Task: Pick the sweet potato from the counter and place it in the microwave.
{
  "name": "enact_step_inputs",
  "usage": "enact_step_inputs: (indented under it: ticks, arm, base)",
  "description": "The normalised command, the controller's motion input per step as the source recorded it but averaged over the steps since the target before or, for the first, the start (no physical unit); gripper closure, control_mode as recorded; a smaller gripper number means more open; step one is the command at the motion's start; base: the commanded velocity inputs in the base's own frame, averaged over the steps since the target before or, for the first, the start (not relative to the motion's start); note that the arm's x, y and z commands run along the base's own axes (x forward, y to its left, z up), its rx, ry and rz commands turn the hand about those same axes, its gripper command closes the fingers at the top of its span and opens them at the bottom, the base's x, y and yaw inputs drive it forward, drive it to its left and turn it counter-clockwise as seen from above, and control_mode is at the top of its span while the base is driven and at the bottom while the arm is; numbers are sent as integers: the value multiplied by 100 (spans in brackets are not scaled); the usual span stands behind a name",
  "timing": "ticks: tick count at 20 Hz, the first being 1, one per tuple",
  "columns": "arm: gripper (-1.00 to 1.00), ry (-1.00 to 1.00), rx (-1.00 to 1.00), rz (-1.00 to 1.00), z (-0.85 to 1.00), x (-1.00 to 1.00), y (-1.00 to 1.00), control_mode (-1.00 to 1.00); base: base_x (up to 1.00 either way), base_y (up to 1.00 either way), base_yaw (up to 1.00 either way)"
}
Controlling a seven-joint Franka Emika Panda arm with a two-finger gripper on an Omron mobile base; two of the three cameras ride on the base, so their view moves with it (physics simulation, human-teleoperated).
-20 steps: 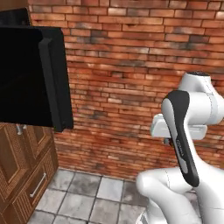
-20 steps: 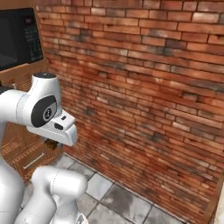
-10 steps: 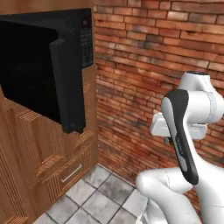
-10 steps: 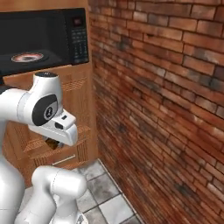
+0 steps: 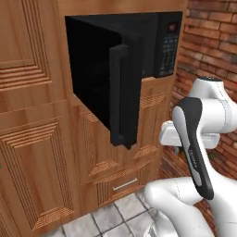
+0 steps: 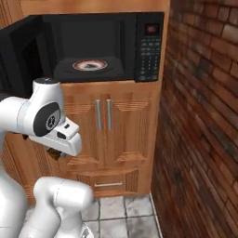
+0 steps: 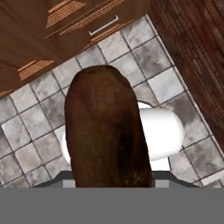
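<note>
The sweet potato (image 7: 107,131), a dark reddish-brown lump, hangs over the tiled floor in the hand view and hides the finger tips. My gripper (image 6: 54,153) is shut on it, tucked low under the white wrist in front of the cabinet doors. The black microwave (image 6: 93,46) sits in a wooden cabinet wall above the hand, its door (image 5: 122,92) swung open to the left with the long bar handle (image 5: 115,95) facing out. Inside lies a red-ringed plate on the dark turntable; the keypad (image 6: 148,49) is on the right. The counter is out of view.
Wooden cabinet doors (image 6: 104,125) and a drawer (image 6: 108,183) stand below the microwave. A brick wall (image 6: 204,121) closes the right side. Grey floor tiles (image 7: 39,109) lie beneath the hand. The open door juts out toward the arm (image 5: 194,139).
The whole picture has shifted as the base moved: the brick wall slid right and the microwave came to the middle, nearer. The arm keeps its folded pose, still holding the sweet potato.
</note>
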Motion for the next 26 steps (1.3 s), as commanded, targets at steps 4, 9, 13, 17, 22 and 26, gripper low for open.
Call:
enact_step_inputs:
  ticks: [4,9,13,17,22,26]
  arm:
    - [100,0,0,0,0,0,0,100]
    - [100,0,0,0,0,0,0,100]
    - [100,0,0,0,0,0,0,100]
    - [100,0,0,0,0,0,0,100]
    - [100,0,0,0,0,0,0,100]
    - [100,0,0,0,0,0,0,100]
  base:
    - [94,-65,37]
    - [45,-68,36]
    - [43,-48,35]
    - [72,-16,35]
    - [68,-8,28]
    - [23,0,20]
